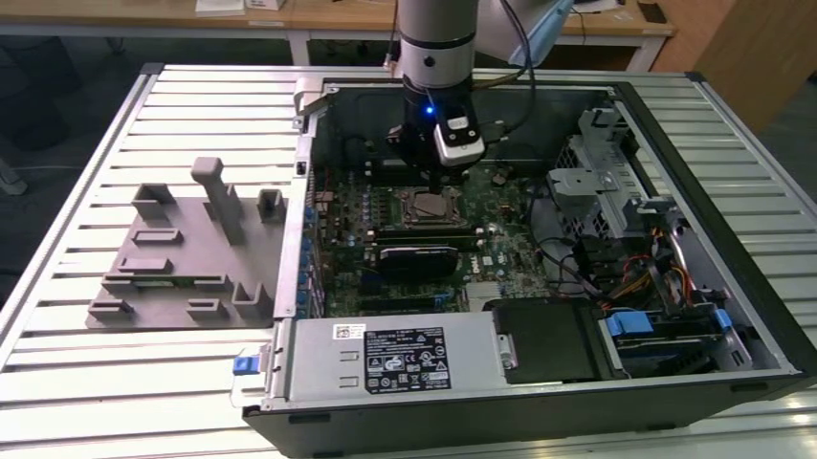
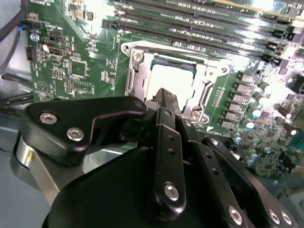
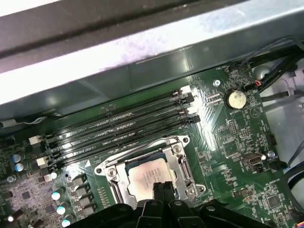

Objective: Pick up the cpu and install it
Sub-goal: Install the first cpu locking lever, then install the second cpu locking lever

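The cpu (image 3: pixel 142 178), a flat square chip with a pale silver top, lies flat inside the metal-framed socket (image 3: pixel 183 164) on the green motherboard (image 3: pixel 228 137). It also shows pale and bright in the second wrist view, cpu (image 2: pixel 172 78), inside the socket (image 2: pixel 135 78). My gripper (image 3: pixel 162 186) hangs just above the chip's near edge, its two black fingers pressed together with nothing seen between them. In the exterior view the gripper (image 1: pixel 441 180) stands inside the open computer case, right over the socket (image 1: pixel 428 205).
Several memory slots (image 3: pixel 123 126) run beside the socket. A grey holder block (image 1: pixel 191 249) lies on the slatted table at the exterior view's left. Inside the case sit a power supply (image 1: pixel 396 359), a drive cage (image 1: pixel 613 182) and loose cables (image 1: pixel 638 277).
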Robot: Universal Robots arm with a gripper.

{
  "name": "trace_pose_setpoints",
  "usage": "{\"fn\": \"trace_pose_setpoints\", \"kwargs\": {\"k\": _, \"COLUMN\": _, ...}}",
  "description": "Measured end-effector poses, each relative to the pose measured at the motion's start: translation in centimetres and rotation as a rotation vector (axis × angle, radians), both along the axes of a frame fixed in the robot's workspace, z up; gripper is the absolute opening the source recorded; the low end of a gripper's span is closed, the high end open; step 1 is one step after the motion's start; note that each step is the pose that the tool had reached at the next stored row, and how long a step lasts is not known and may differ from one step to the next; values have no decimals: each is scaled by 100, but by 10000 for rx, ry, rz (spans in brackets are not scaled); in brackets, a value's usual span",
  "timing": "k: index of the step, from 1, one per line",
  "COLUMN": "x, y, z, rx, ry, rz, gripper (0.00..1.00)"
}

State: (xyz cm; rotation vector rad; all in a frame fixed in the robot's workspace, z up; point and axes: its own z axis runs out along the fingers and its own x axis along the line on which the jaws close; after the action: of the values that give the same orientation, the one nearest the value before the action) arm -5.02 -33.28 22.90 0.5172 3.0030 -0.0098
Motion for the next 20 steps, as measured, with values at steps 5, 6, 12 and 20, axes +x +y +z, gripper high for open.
{"fn": "trace_pose_setpoints", "kwargs": {"k": 5, "x": 0, "y": 0, "z": 29, "rx": -3, "ry": 2, "rz": 0, "gripper": 11}}
{"fn": "trace_pose_setpoints", "kwargs": {"k": 6, "x": 0, "y": 0, "z": 29, "rx": -3, "ry": 2, "rz": 0, "gripper": 11}}
{"fn": "trace_pose_setpoints", "kwargs": {"k": 12, "x": 0, "y": -1, "z": 63, "rx": -7, "ry": 3, "rz": 0, "gripper": 11}}
{"fn": "trace_pose_setpoints", "kwargs": {"k": 20, "x": 0, "y": 0, "z": 134, "rx": -7, "ry": 2, "rz": 0, "gripper": 11}}
